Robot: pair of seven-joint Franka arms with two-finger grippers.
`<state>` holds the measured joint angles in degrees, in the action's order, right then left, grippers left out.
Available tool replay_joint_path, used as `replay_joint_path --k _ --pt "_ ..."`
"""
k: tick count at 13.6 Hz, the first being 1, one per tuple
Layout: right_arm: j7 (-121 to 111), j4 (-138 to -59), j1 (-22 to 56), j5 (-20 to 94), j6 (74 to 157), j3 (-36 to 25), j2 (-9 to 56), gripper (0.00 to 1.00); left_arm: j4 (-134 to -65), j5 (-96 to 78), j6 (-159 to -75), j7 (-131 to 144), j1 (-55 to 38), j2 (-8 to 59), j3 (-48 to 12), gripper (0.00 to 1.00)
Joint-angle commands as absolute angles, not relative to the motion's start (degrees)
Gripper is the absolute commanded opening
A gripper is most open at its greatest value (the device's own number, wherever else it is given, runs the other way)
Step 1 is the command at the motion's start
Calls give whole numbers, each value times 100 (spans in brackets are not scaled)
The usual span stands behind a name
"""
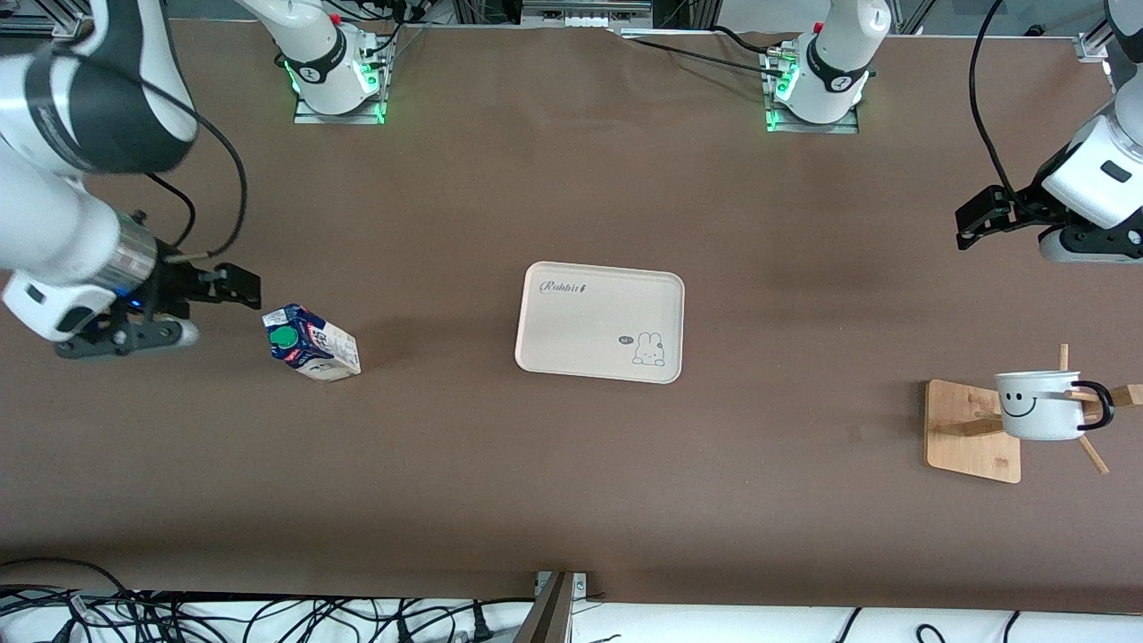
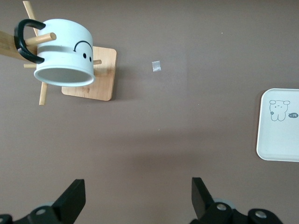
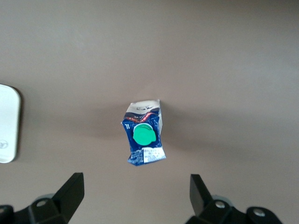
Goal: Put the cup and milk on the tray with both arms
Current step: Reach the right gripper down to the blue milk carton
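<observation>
At the left edge of the frame the right end effector is held spread and empty well above the milk, which could be tipped if clipped. The tray lies bare at centre. At right, the cup is hung on the wooden rack; its handle could be snagged, while the left end effector is held spread above

Glossy cup; wooden rack; matt table

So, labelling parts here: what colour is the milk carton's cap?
Green; the milk cap shows best in the right wrist view.
</observation>
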<state>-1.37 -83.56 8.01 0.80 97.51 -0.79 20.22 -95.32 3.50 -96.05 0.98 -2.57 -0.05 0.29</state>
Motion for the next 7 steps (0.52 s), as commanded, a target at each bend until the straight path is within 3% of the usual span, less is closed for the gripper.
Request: replay_joint_path --k 1,7 --pt "-220 -8244 791 123 9782 -88 2452 100 -9343 431 -9475 97 -229 88 0 100" --pt "-544 -8710 1028 53 10449 -79 2619 100 -9343 431 -9475 97 -229 97 0 100"
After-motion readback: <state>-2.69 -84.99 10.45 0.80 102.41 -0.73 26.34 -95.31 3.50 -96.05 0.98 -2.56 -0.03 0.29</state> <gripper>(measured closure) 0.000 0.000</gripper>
